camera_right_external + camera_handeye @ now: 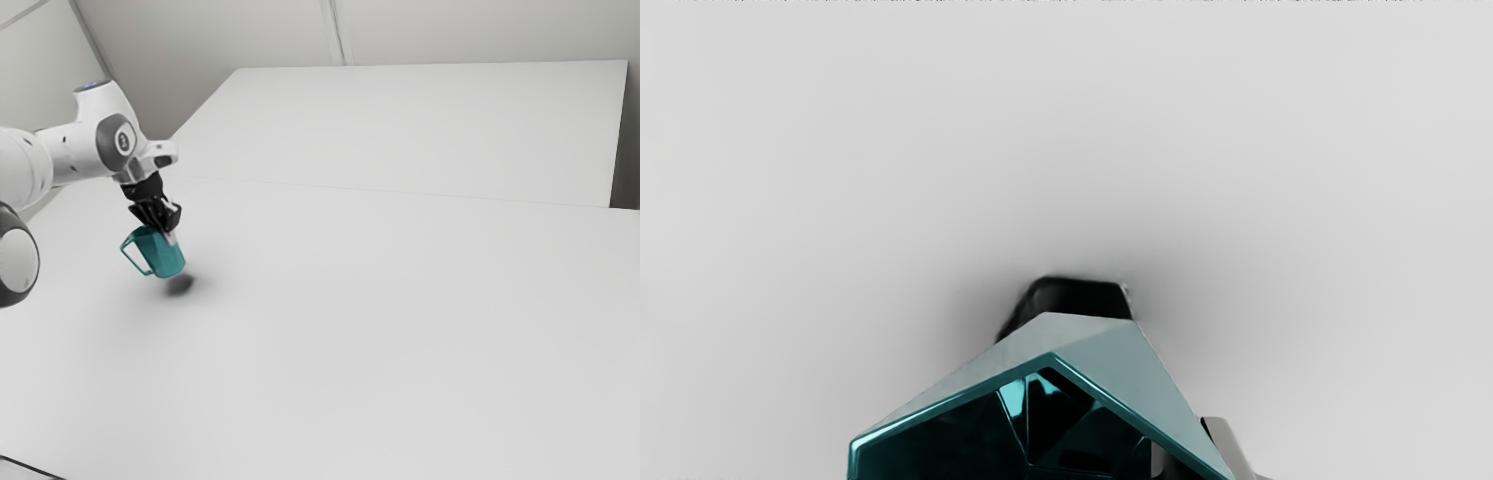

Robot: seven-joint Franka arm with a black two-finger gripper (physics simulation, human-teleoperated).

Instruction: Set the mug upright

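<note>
The teal faceted mug hangs tilted a little above the table, its handle toward the exterior view's left and its mouth up toward the hand. My gripper points down over the mug's rim and is shut on its wall. In the wrist view the open mouth of the mug faces the camera. There the gripper has one finger outside the wall and the other inside the mouth, partly hidden by the rim. The handle is hidden in that view.
A white table spreads beneath the mug, with a dark shadow on it just below the mug's base. Behind it stands another white surface. A thin dark line crosses the exterior view's lower left corner.
</note>
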